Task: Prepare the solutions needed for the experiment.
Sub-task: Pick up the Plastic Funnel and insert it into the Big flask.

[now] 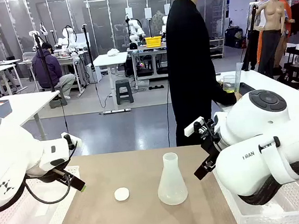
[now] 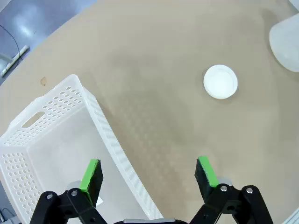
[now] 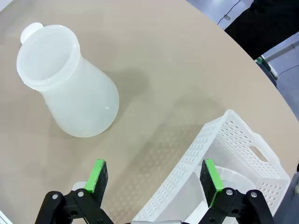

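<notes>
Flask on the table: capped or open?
Open. The flask stands upright with its mouth bare; the white cap lies flat beside it, not touching.

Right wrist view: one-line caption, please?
Open right gripper above the rim of a white basket, a translucent flask upright nearby.

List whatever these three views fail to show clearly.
Front view: level of the pale yellow-green liquid in the person's clear beaker, too small.
Front view: inside of the right white perforated basket, hidden by the right arm.
Left wrist view: translucent white conical flask, cut off by the edge.
Right wrist view: small white round cap, mostly behind the flask.
</notes>
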You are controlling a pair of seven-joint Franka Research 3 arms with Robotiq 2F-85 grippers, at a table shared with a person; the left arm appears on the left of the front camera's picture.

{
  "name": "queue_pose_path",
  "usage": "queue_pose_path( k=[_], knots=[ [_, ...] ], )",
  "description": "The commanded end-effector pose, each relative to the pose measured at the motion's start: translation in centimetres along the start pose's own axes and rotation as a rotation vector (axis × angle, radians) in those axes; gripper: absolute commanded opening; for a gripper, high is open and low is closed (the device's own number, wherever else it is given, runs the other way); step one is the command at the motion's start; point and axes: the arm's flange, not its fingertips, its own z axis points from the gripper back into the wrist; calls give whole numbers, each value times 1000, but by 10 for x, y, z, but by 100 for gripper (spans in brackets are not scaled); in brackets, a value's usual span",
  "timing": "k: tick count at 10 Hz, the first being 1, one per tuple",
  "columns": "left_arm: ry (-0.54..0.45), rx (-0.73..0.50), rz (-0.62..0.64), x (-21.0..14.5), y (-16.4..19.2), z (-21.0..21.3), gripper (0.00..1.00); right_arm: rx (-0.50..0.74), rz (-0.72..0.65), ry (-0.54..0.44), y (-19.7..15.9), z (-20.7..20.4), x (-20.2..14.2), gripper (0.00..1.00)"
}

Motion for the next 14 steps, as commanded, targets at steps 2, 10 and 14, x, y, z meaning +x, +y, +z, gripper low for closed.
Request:
queue_pose_path(
  k=[2, 10, 14],
  knots=[
    [0, 0, 0, 0, 0, 0, 100, 0, 0, 0, 0, 0, 0, 100],
    [0, 0, 0, 0, 0, 0, 100, 0, 0, 0, 0, 0, 0, 100],
    [0, 0, 0, 0, 0, 0, 100, 0, 0, 0, 0, 0, 0, 100]
  ],
)
